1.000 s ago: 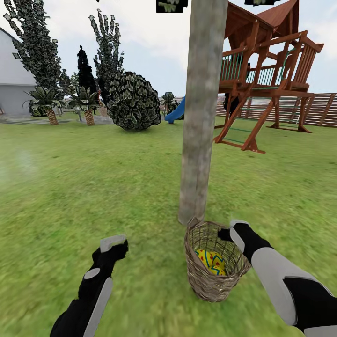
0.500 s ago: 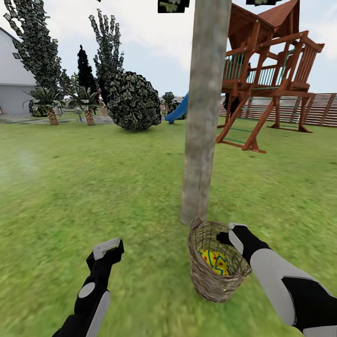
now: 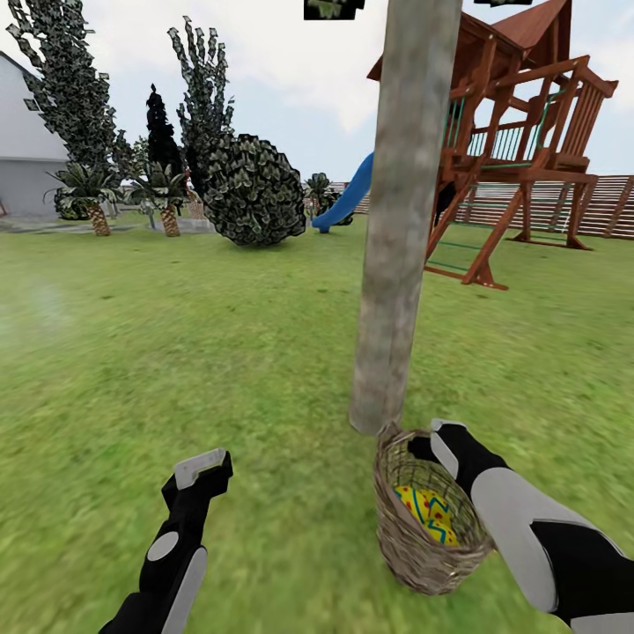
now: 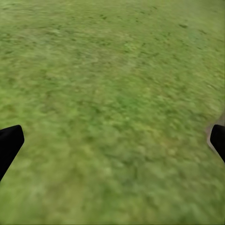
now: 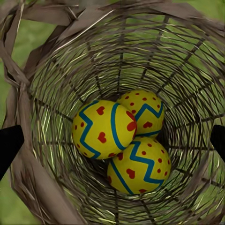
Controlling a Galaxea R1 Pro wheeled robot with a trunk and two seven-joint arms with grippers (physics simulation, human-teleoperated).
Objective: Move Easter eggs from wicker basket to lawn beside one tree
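Note:
The wicker basket (image 3: 414, 559) stands on the lawn (image 3: 220, 352) right at the foot of the thick pale tree (image 3: 396, 220). Inside it lie three yellow Easter eggs (image 3: 430, 513) with blue zigzags and red marks. Looking down from the right wrist, they sit as one egg (image 5: 103, 129) beside a second (image 5: 143, 110) and a third (image 5: 138, 168), within the woven basket wall (image 5: 61, 70). My right gripper (image 3: 433, 445) hovers open over the basket's mouth, holding nothing. My left gripper (image 3: 202, 467) hangs open over bare grass (image 4: 112, 93), left of the basket.
A wooden playset (image 3: 519, 132) with a blue slide (image 3: 348, 198) stands behind the tree, and a slatted fence (image 3: 563, 207) runs past it. A round bush (image 3: 251, 189), short palms (image 3: 88, 194) and a grey building (image 3: 26, 150) lie far left. Open grass spreads around the trunk.
The whole view has shifted, so the tree and basket sit further right and lower. My left gripper has drawn back a little. The right gripper stays over the basket.

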